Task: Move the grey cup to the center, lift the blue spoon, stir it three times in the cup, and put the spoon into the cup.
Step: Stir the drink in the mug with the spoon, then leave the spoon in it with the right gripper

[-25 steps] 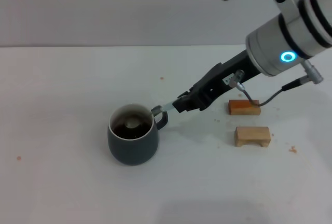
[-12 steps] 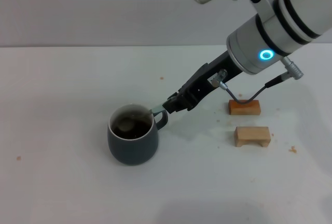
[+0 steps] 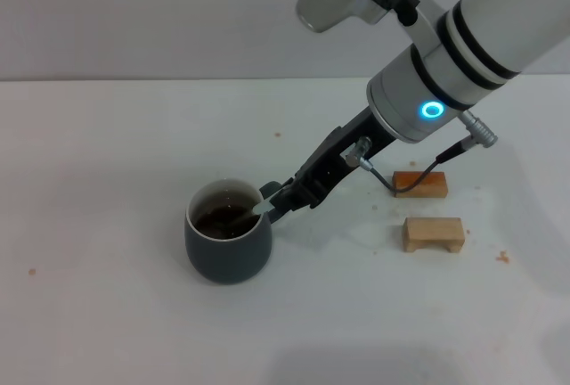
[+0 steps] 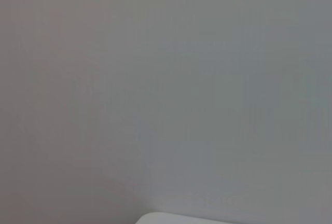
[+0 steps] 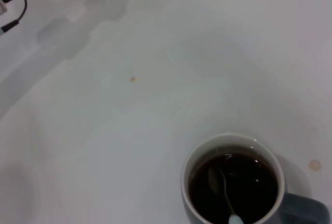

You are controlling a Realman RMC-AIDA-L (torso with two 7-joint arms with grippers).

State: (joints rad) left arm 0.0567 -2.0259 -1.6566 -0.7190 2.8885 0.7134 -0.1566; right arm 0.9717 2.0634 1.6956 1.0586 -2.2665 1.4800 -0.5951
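Grey cup: you find the grey cup (image 3: 228, 244) standing upright on the white table (image 3: 107, 225), left of the two wooden blocks; it is a rounded slate-grey mug with a white inside and dark brown liquid
Blue spoon: the blue spoon (image 3: 252, 213) slants over the cup's rim on the handle side, its bowl end down in the liquid
Right gripper: the right gripper (image 3: 278, 200) reaches down from the upper right, its dark jaws pinched on the spoon's pale handle just above the cup's loop handle
Head view only: you see here the right arm's white and black-banded housing with a glowing blue ring, the cable looped under it, the orange-brown block (image 3: 419, 184) and the paler notched block (image 3: 434, 233) nearer the camera
Right wrist view only: it looks straight into the cup (image 5: 233, 182); you can make out the spoon's (image 5: 224, 190) thin metal neck and oval bowl sunk in the glossy liquid, and small brown specks on the matte tabletop (image 5: 129, 105)
Left wrist view only: a plain grey surface and a pale rounded edge at the frame border; the left gripper shows only in part, at the top left corner of the right wrist view
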